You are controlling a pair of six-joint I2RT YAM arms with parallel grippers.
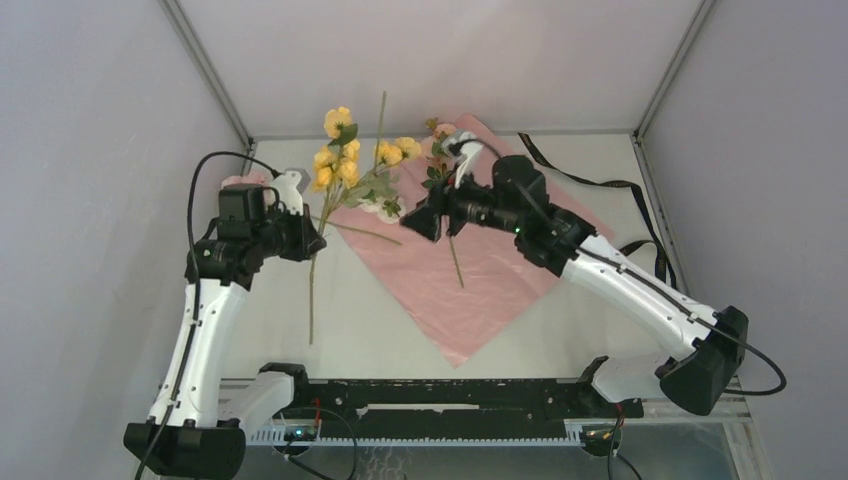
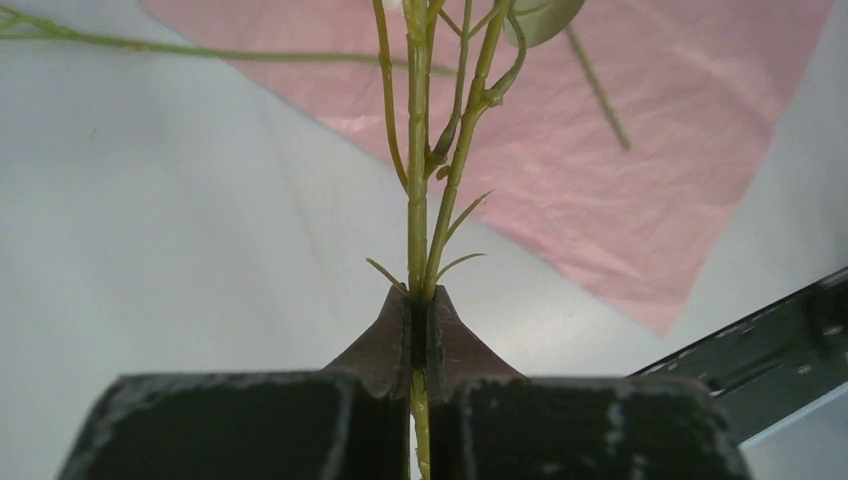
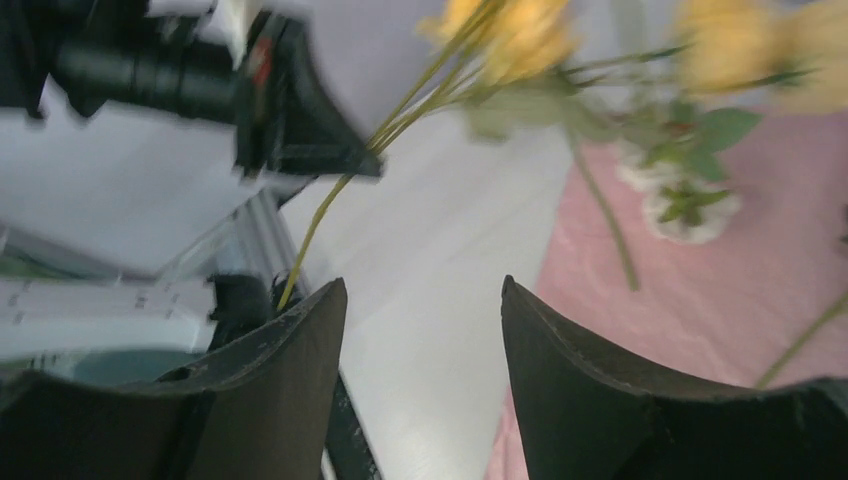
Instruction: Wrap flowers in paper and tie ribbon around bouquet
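The flowers [image 1: 340, 160], yellow blossoms on thin green stems [image 2: 417, 200], stand tilted off the table at the left edge of the paper. My left gripper [image 1: 316, 240] [image 2: 420, 305] is shut on their stems below the leaves. The paper [image 1: 480, 270] [image 2: 620, 170] lies flat as a diamond, pale pink side up. Another stem [image 1: 456, 262] lies on it, its pink blossoms [image 1: 440, 133] partly hidden behind my right wrist. My right gripper [image 1: 410, 224] [image 3: 423, 290] hangs open and empty over the paper's left edge, pointing at the held flowers [image 3: 520, 40]. The ribbon [image 1: 585, 180] lies at the back right.
White enclosure walls close in on three sides. The black rail [image 1: 450, 395] with the arm bases runs along the near edge. A black cable [image 1: 200, 190] loops above the left arm. The ribbon trails from the paper's far corner toward the right wall.
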